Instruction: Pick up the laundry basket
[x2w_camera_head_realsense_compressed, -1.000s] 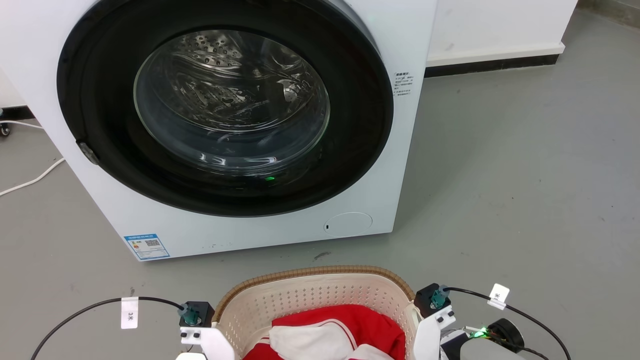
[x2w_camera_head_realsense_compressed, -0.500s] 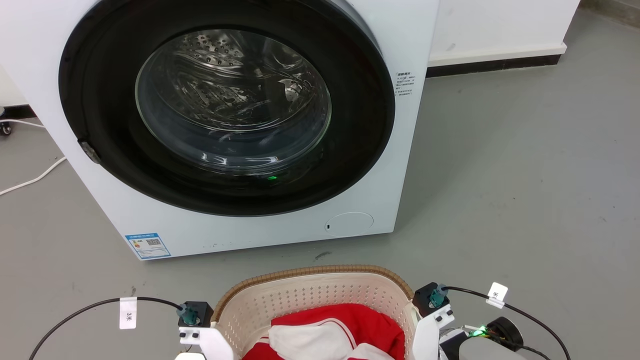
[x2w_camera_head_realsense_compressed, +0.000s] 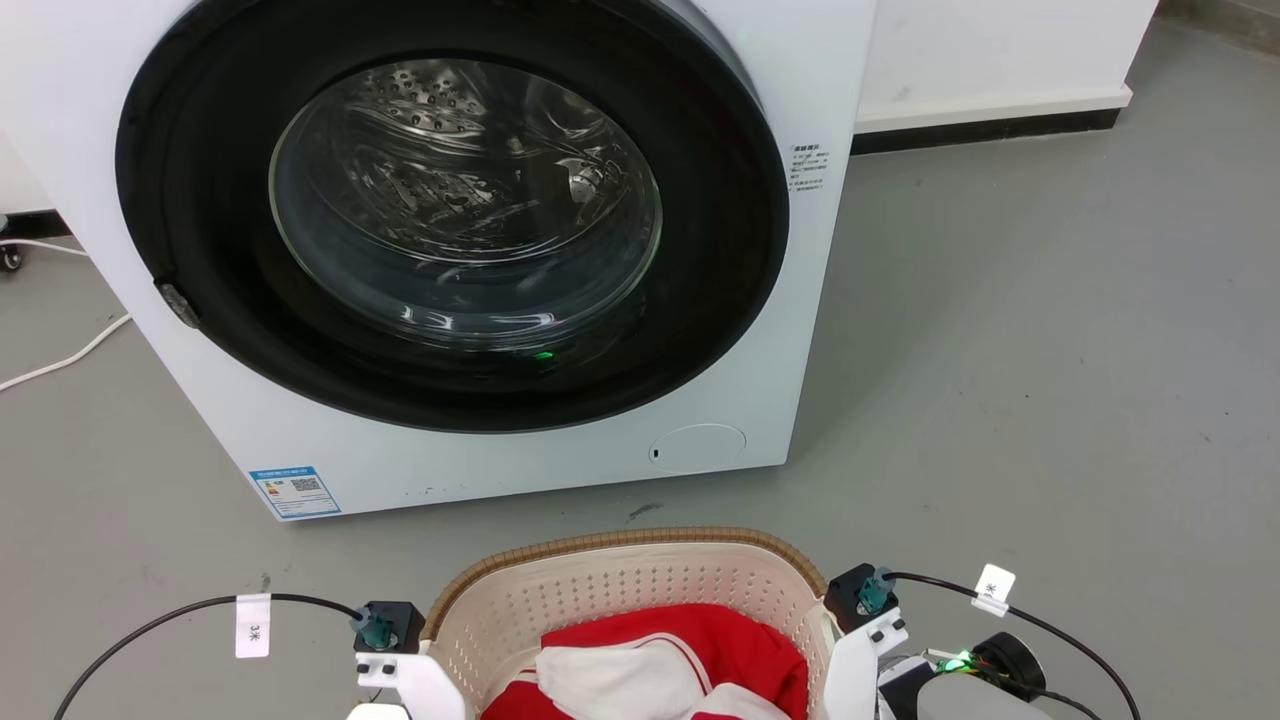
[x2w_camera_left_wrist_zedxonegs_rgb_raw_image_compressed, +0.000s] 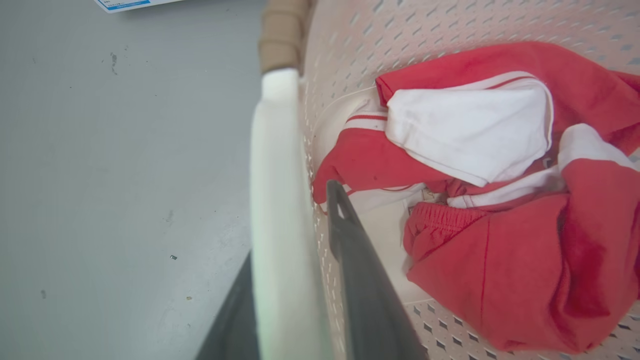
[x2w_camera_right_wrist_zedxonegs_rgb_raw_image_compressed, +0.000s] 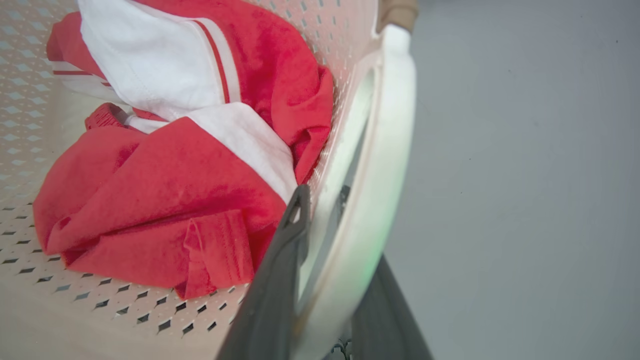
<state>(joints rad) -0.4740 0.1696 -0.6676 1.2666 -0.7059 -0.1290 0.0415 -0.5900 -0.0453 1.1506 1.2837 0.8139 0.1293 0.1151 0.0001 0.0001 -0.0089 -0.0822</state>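
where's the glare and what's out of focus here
Head view: sharp, with bright reflections on the washer door glass. Left wrist view: the laundry basket's white handle is blurred, the clothes sharp. Right wrist view: the other handle blurred, faintly green-tinged.

The laundry basket (x2w_camera_head_realsense_compressed: 630, 590) stands upright at the bottom middle of the head view, near the front of the washing machine (x2w_camera_head_realsense_compressed: 800, 300). It is cream-white perforated plastic, rounded-rectangular, with a brown woven-look rim (x2w_camera_head_realsense_compressed: 610, 540). Each side bears a white loop handle: left (x2w_camera_left_wrist_zedxonegs_rgb_raw_image_compressed: 280, 200) and right (x2w_camera_right_wrist_zedxonegs_rgb_raw_image_compressed: 385, 150). Crumpled red and white clothes (x2w_camera_head_realsense_compressed: 690, 645) lie inside. Whether its base touches the grey floor (x2w_camera_head_realsense_compressed: 1000, 400) cannot be told.
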